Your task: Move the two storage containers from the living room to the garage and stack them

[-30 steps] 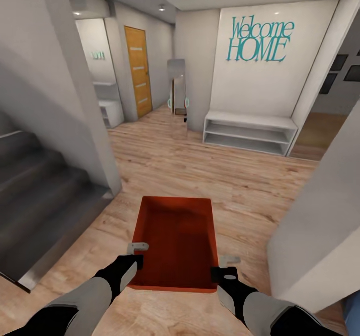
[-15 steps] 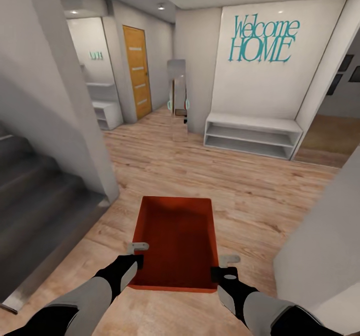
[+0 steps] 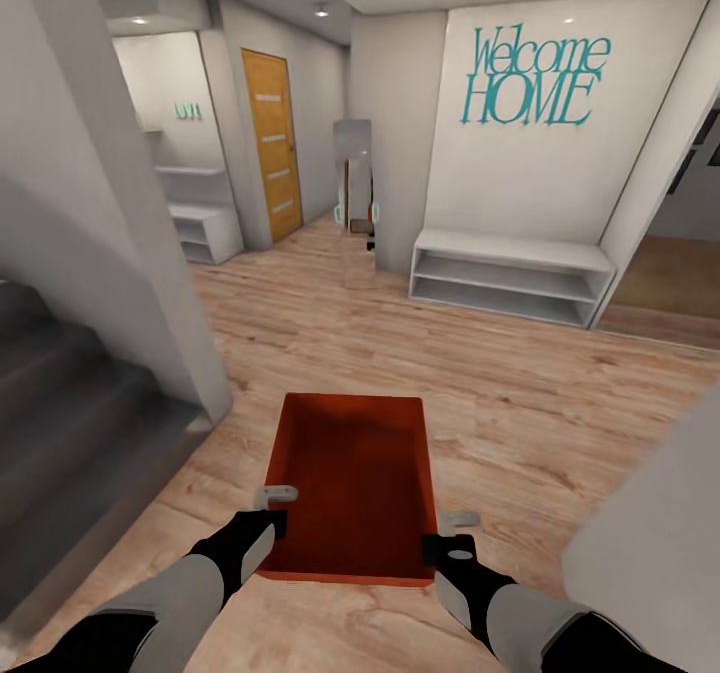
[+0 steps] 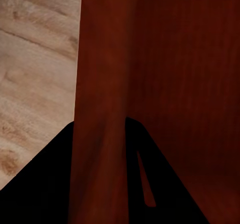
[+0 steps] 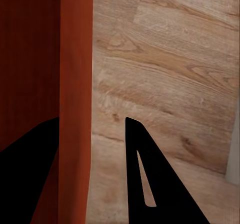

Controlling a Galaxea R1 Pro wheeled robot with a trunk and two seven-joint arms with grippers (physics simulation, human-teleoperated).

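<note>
One orange-red storage container (image 3: pixel 350 483) hangs level above the light wood-plank floor (image 3: pixel 420 353), carried between both arms. My left gripper (image 3: pixel 272 508) is shut on its left wall near the close corner; in the left wrist view that wall (image 4: pixel 100 84) fills the space between the fingers of the left gripper (image 4: pixel 100 121). My right gripper (image 3: pixel 452 533) is shut on the right wall; the right wrist view shows this wall (image 5: pixel 75 59) pressed to one finger of the right gripper (image 5: pixel 90 119). The second container is out of view. This is a hallway, not the garage.
A dark staircase (image 3: pixel 70 403) and a white wall corner (image 3: pixel 150 253) stand at the left. A white wall edge (image 3: pixel 650 553) is close at the right. Ahead are a low white shelf bench (image 3: pixel 510 278), a standing mirror (image 3: pixel 355 193) and an orange-brown door (image 3: pixel 270 143).
The whole picture has shifted: the camera has moved forward, so the stairs and the right wall slide outward. The container and both grippers keep the same place in the view.
</note>
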